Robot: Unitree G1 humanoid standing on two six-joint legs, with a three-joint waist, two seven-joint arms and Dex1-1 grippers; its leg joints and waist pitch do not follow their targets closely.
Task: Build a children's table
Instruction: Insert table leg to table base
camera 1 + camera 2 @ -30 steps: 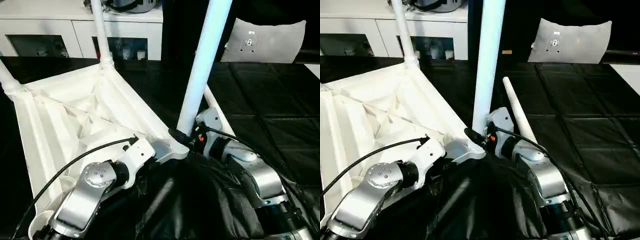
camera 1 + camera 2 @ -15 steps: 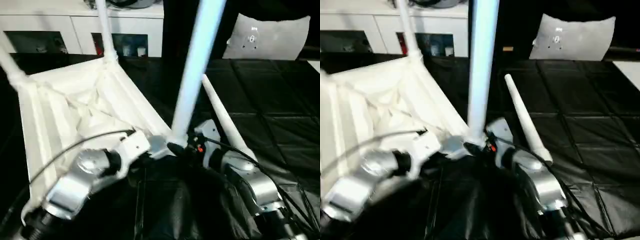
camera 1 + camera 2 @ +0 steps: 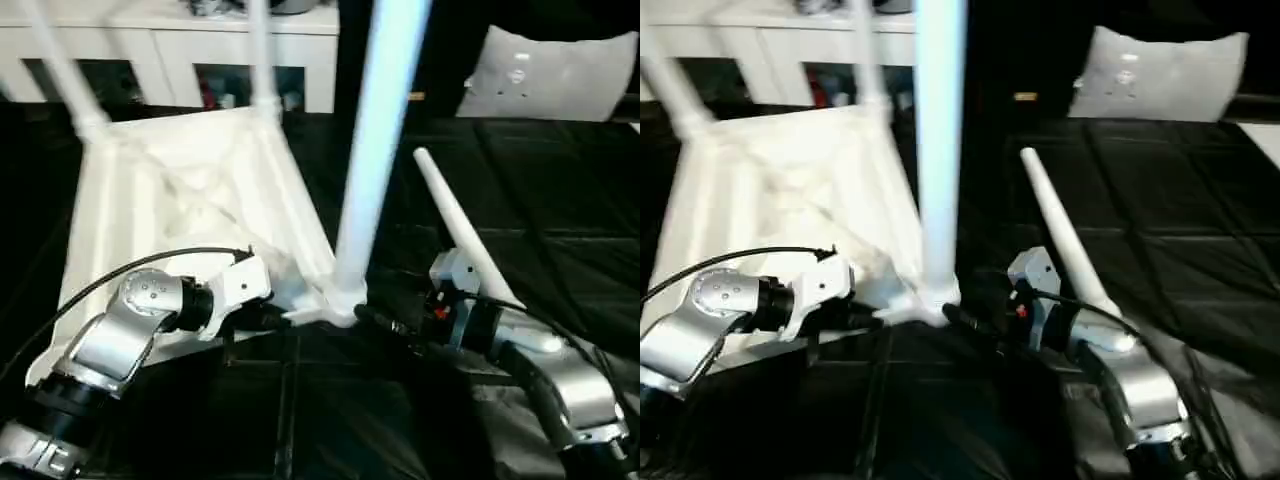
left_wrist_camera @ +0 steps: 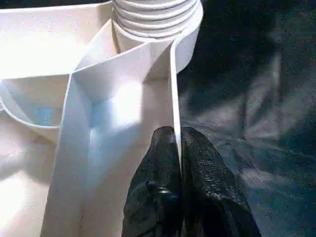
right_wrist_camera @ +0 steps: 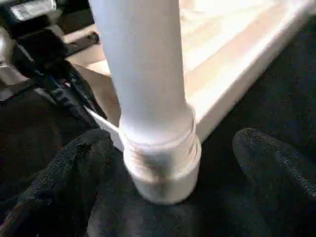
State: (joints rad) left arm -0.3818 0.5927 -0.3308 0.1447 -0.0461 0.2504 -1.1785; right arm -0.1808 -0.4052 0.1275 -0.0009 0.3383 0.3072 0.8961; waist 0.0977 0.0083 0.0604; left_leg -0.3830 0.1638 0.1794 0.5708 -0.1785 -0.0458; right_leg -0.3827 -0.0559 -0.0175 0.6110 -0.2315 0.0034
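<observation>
The white tabletop (image 3: pixel 190 200) lies upside down on the black mat, ribs up. Two legs (image 3: pixel 262 60) (image 3: pixel 65 75) stand in its far corners. A third leg (image 3: pixel 375 150) stands upright in the near right corner socket (image 5: pixel 160 163). A fourth leg (image 3: pixel 465 235) lies loose on the mat to the right. My left gripper (image 4: pixel 177 136) is shut on the tabletop's thin rim wall (image 4: pixel 173 84) just beside that socket. My right gripper (image 5: pixel 170 148) is open, one finger on each side of the upright leg's base, apart from it.
White cabinets (image 3: pixel 180 50) with dark openings run along the back. A grey cushion (image 3: pixel 555 75) leans at the back right. The black quilted mat (image 3: pixel 560 200) stretches out to the right of the loose leg.
My right gripper has opened off the base of the near leg, which stays standing in its socket. The left gripper keeps its pinch on the rim. The head camera has shifted.
</observation>
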